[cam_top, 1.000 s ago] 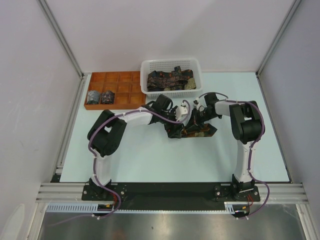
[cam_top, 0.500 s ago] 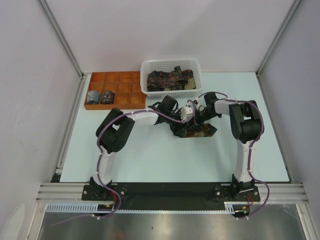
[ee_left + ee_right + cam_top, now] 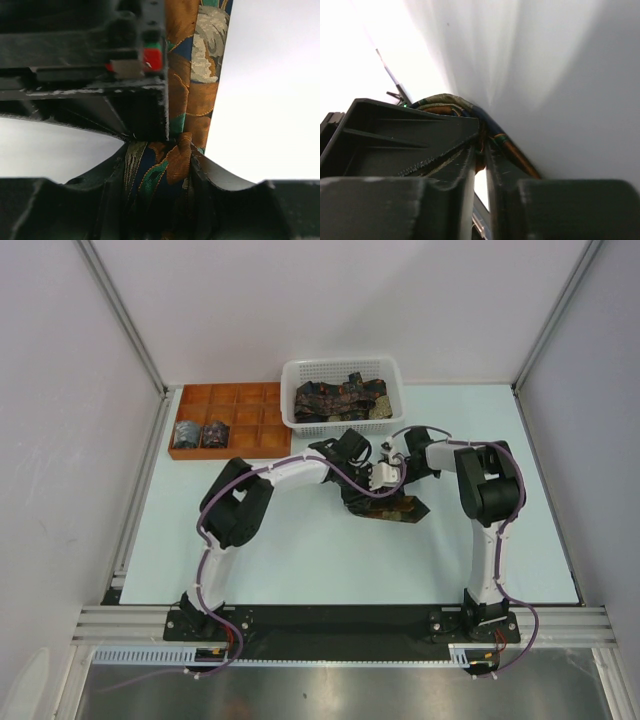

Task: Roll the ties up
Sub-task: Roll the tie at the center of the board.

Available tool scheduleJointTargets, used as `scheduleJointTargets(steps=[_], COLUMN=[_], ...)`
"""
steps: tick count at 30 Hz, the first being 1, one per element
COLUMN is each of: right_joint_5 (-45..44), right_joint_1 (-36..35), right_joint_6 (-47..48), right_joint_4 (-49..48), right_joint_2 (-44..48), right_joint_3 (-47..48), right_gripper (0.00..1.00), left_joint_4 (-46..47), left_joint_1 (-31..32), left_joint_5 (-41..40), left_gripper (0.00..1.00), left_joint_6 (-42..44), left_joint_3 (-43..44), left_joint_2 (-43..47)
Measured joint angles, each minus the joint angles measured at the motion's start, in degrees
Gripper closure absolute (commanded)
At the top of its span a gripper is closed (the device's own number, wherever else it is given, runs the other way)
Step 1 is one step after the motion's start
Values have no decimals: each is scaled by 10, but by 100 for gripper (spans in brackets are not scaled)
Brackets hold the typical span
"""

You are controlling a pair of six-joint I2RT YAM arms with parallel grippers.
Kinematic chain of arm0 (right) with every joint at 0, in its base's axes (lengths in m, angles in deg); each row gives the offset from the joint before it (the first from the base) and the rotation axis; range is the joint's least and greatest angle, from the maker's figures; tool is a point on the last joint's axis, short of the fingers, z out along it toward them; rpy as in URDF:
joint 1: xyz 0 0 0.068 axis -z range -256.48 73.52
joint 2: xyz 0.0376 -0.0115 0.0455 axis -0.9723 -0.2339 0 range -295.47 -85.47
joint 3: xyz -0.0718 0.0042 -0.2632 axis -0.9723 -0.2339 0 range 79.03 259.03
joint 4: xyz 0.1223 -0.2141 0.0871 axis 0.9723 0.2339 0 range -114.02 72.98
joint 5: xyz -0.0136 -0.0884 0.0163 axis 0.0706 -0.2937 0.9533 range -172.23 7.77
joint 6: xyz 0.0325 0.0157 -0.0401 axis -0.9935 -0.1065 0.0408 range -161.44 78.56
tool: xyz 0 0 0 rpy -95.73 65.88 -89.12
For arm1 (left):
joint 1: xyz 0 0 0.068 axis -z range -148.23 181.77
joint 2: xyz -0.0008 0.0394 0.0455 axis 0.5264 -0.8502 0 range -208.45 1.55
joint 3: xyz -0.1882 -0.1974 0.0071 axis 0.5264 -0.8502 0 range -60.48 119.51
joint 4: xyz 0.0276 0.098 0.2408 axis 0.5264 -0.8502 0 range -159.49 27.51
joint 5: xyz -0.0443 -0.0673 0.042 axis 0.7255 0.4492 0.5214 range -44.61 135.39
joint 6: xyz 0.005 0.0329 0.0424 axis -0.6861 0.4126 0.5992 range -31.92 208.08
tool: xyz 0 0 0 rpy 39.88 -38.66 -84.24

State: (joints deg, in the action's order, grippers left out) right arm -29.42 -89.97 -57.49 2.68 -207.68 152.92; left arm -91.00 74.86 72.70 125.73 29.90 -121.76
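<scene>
Dark patterned fabric necktie (image 3: 392,507) sits mid-table, roll apparently unfinished, clamped by left gripper (image 3: 159,170) and right gripper (image 3: 481,150); two rolled bundles (image 3: 186,433) in far-left orange tray (image 3: 245,396); more ties (image 3: 340,400) wait in white mesh basket (image 3: 340,364)

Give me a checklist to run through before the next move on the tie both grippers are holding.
1. Grip of the left gripper on the tie: ok, fabric is pinched inside it.
2. Grip of the right gripper: ok, fabric shows in its nearly shut gap.
3. Tightness of the roll: cannot tell, both grippers cover it in the top view.
4. Free slot in the tray: ok, only two rolled ties fill slots.
</scene>
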Motion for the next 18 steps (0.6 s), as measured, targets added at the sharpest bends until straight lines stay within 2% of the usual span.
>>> scheduleJointTargets(steps=[2, 7, 11, 18], right_joint_5=[9, 17, 28, 58], right_joint_1=[0, 7, 15, 12], right_joint_6=[-2, -4, -17, -71], right_joint_4=[-1, -5, -19, -82], right_joint_2=[2, 19, 40, 77], right_joint_3=[-2, -15, -35, -78], right_gripper=[66, 63, 52, 52], left_joint_4=[-22, -71, -82, -83], left_joint_1=[2, 1, 2, 1], left_joint_5=[-7, -23, -27, -27], left_gripper=[90, 90, 89, 89], left_joint_6=[28, 66, 74, 74], left_joint_3=[6, 9, 10, 11], left_joint_2=[2, 6, 6, 6])
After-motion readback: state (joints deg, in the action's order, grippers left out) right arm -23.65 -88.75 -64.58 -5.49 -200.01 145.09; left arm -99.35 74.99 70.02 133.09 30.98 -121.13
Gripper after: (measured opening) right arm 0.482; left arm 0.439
